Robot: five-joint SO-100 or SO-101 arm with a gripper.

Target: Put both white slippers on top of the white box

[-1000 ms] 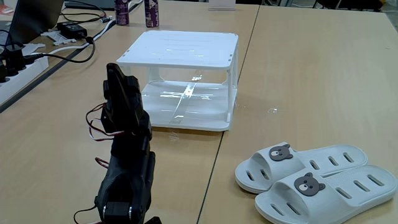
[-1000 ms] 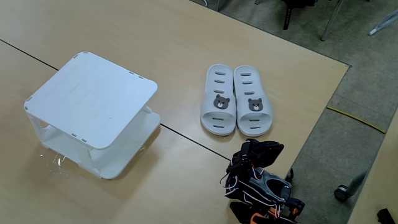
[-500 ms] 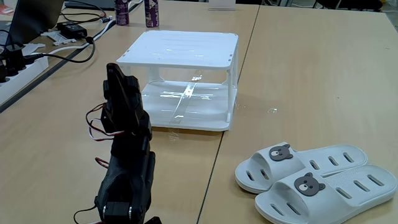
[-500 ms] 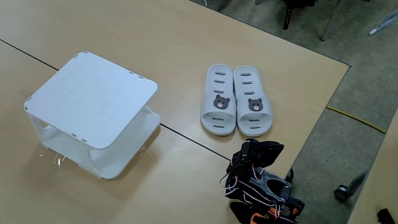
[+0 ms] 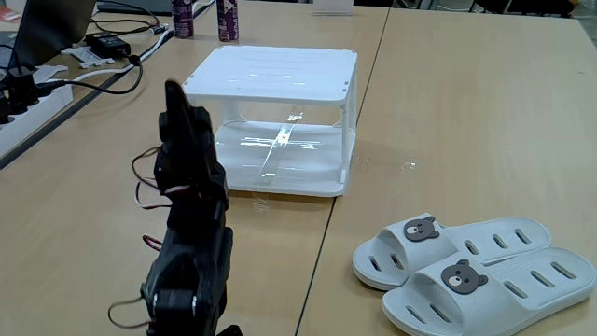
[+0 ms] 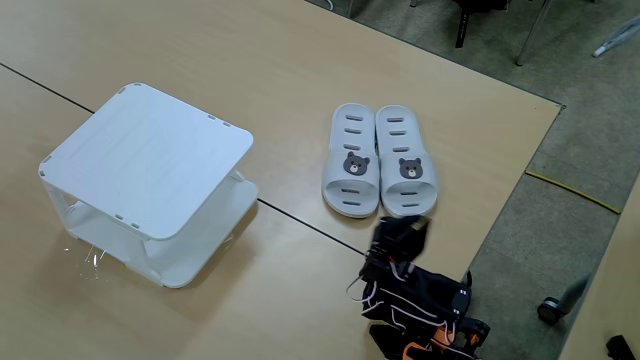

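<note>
Black arm (image 5: 191,224) folded low on the wooden bench (image 5: 448,121), seen from behind in one fixed view, near the bottom edge in the other (image 6: 410,290). Gripper (image 6: 402,232) tucked at the folded arm's upper end, just beside the toe of the nearer slipper in the view from above; impossible to tell whether clenched or released, fingers hidden in the dark mass. Nothing seen in its grasp.

Two slippers (image 6: 379,174) side by side on the bench, touching along their inner edges, soles down, bear faces up; low at the right in the side view (image 5: 476,266), well apart from the box. Neither lifted.

Box (image 5: 275,75) upright on the bench beyond the arm, flat top bare, lower tier visible through the open sides; at the left in the view from above (image 6: 150,160), across a bench seam from the slippers.

Cables and a power strip (image 5: 37,89) at the far left bench edge, two dark bottles (image 5: 205,17) behind the box.
</note>
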